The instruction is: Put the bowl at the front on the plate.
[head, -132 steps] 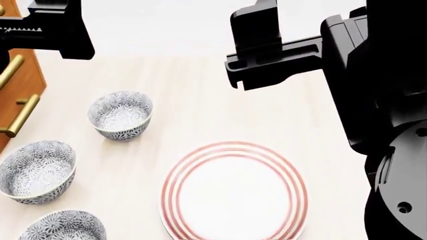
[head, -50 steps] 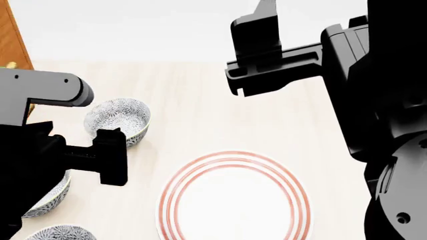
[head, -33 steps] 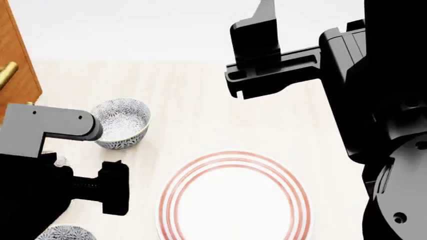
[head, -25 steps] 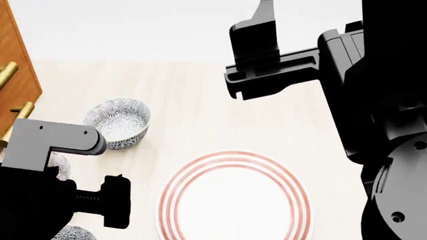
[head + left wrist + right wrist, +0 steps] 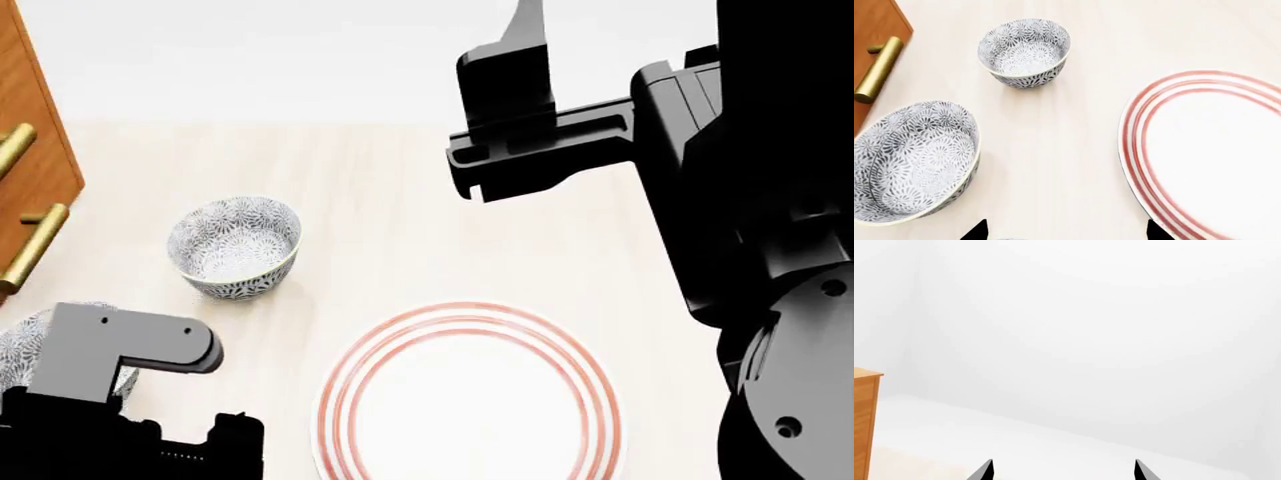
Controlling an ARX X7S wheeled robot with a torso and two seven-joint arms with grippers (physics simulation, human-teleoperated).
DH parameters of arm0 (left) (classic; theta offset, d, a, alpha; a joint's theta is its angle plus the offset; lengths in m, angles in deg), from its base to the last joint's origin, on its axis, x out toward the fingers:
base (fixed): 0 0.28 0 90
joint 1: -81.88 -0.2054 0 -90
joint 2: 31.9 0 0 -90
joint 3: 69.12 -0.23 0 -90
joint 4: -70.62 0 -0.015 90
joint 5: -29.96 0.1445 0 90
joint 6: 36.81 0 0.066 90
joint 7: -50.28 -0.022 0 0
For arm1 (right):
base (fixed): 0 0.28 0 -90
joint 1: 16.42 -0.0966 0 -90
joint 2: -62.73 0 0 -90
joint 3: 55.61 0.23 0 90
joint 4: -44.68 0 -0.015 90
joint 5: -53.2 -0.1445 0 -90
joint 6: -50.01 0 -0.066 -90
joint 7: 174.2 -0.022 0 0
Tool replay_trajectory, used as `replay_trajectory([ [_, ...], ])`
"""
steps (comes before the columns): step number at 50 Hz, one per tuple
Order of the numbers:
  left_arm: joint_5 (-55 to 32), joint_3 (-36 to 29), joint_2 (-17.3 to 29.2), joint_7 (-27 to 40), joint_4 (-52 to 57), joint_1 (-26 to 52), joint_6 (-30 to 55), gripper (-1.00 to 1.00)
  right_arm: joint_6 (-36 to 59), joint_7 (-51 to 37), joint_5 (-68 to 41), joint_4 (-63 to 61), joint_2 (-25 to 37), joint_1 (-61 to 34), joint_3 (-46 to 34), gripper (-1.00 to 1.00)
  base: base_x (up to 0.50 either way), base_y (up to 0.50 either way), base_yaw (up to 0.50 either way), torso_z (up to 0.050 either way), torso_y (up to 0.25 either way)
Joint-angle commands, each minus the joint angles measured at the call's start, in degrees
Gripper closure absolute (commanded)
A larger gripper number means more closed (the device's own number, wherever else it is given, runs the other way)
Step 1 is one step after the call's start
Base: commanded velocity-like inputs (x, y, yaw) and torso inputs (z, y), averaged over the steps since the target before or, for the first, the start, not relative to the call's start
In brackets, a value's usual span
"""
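The plate [image 5: 467,395], white with red rings, lies on the pale table in front of me and shows again in the left wrist view [image 5: 1207,155]. Two flowered bowls show: the far one [image 5: 234,245] [image 5: 1026,50] and the middle one [image 5: 911,160], half covered by my left arm [image 5: 120,350]. In the head view that arm hides the bowl at the front; only a faint grey sliver [image 5: 1002,239] shows at the wrist frame's edge. My left gripper [image 5: 1066,232] is open above the table between middle bowl and plate. My right gripper [image 5: 1063,471] is open, raised, holding nothing.
A wooden cabinet [image 5: 27,170] with brass handles [image 5: 879,70] stands at the table's left edge, close to the bowls. My right arm [image 5: 694,200] fills the right side of the head view, above the plate's far right.
My left arm has drawn back toward the near left corner of the head view, uncovering the far bowl and covering the front one. The right arm has barely moved.
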Motion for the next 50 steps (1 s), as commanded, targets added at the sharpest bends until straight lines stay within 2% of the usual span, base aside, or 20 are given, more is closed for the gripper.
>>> replay_trajectory([
  [1, 1.61, -1.11, 0.82, -1.32, 0.55, -2.84, -1.27, -1.00, -0.60, 0.48, 0.47, 0.03, 0.17, 0.26, -0.24, -1.00, 0.00, 0.00, 0.00, 0.000, 0.000],
  [4, 1.95, -1.39, 0.95, -1.67, 0.30, -3.20, -1.57, -1.00, -0.73, 0.45, 0.43, -0.01, 0.24, 0.27, -0.26, -1.00, 0.00, 0.00, 0.00, 0.000, 0.000],
  [6, 5.31, -2.68, 1.51, -4.60, 0.56, -5.27, -3.38, -1.00, -0.74, 0.43, 0.39, 0.06, 0.25, 0.15, -0.35, -1.00, 0.00, 0.00, 0.00, 0.000, 0.000],
  [10, 3.42, -2.59, 1.37, -2.91, 0.42, -5.14, -2.50, -1.00, -0.87, 0.55, 0.50, 0.08, 0.24, 0.15, -0.53, -1.00, 0.00, 0.00, 0.00, 0.000, 0.000],
  [20, 6.86, -4.58, 2.40, -5.97, -0.04, -7.41, -4.43, -1.00, -1.34, 1.15, 1.18, 0.09, 0.35, 0.36, -0.85, -1.00, 0.00, 0.00, 0.00, 0.000, 0.000],
  [26, 5.83, -4.58, 2.47, -4.82, 0.06, -7.87, -4.05, -1.00, -1.52, 1.28, 1.37, 0.13, 0.46, 0.48, -1.06, -1.00, 0.00, 0.00, 0.00, 0.000, 0.000],
  [28, 8.02, -5.66, 2.83, -6.72, -0.26, -8.75, -5.14, -1.00, -1.59, 1.30, 1.39, 0.15, 0.41, 0.33, -1.12, -1.00, 0.00, 0.00, 0.00, 0.000, 0.000],
  [50, 7.91, -7.33, 3.59, -6.18, 0.67, -11.62, -5.38, -1.00, -2.44, 1.66, 1.59, 0.10, 0.66, 0.64, -1.59, -1.00, 0.00, 0.00, 0.00, 0.000, 0.000],
])
